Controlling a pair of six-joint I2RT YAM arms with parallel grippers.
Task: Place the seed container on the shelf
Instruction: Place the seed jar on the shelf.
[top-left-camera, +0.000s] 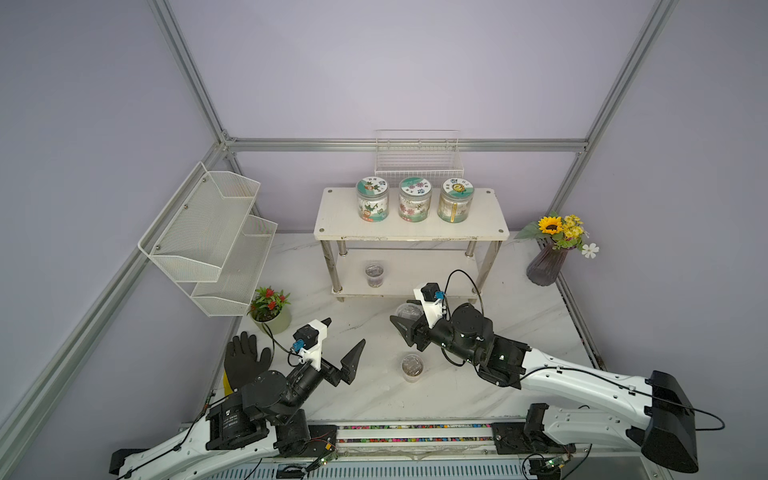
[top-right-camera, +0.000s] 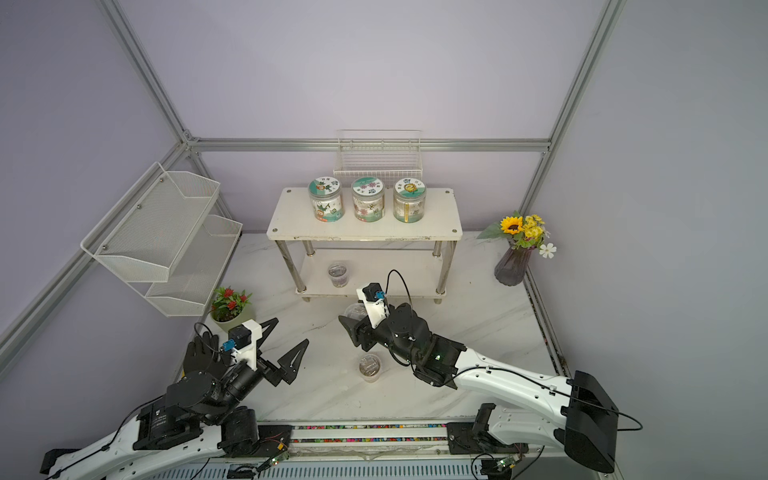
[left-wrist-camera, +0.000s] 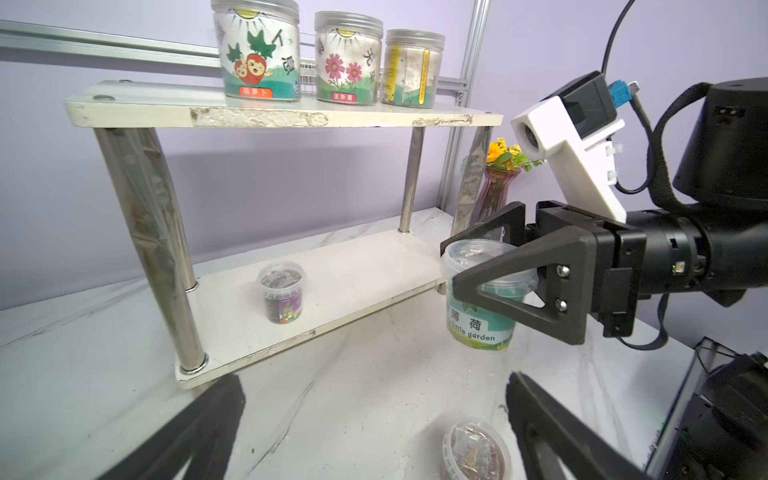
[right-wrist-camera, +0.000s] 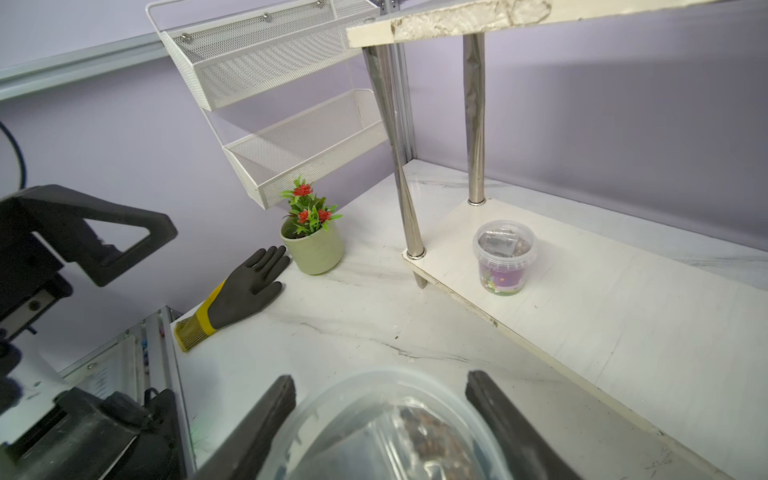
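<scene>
You found the shelf (top-left-camera: 332, 226) standing at the middle of the bench's (top-left-camera: 374, 403) rear edge, with 3 labelled jars (top-left-camera: 414, 199) in a row on its upper board. The seed container (left-wrist-camera: 478, 328), a clear lidded tub with a green label, was in front of the shelf, just beside the front edge of the lower board and near that board's middle; it was not on the shelf. The right gripper (left-wrist-camera: 451, 266), on the arm extending from the bench's front right corner, had 1 finger on each side of the lid rim. Both fingers sat against the rim, so you read the jaws as clamped on the seed container. Its base was well clear of the bench. The left gripper (top-left-camera: 345, 330) hung over the bench toward the front left corner, jaws spread wide with nothing between them, well apart from the seed container. A 2nd tub (top-left-camera: 374, 274), purple-labelled, stood upright on the left half of the lower board. A 3rd tub (top-left-camera: 412, 366) stood on the bench between the 2 grippers, nearer the front edge. A dark glove (top-left-camera: 245, 357) lay flat at the left edge, just beside a potted plant (top-left-camera: 270, 311). A vase (top-left-camera: 546, 266) of flowers stood in the rear right corner.
</scene>
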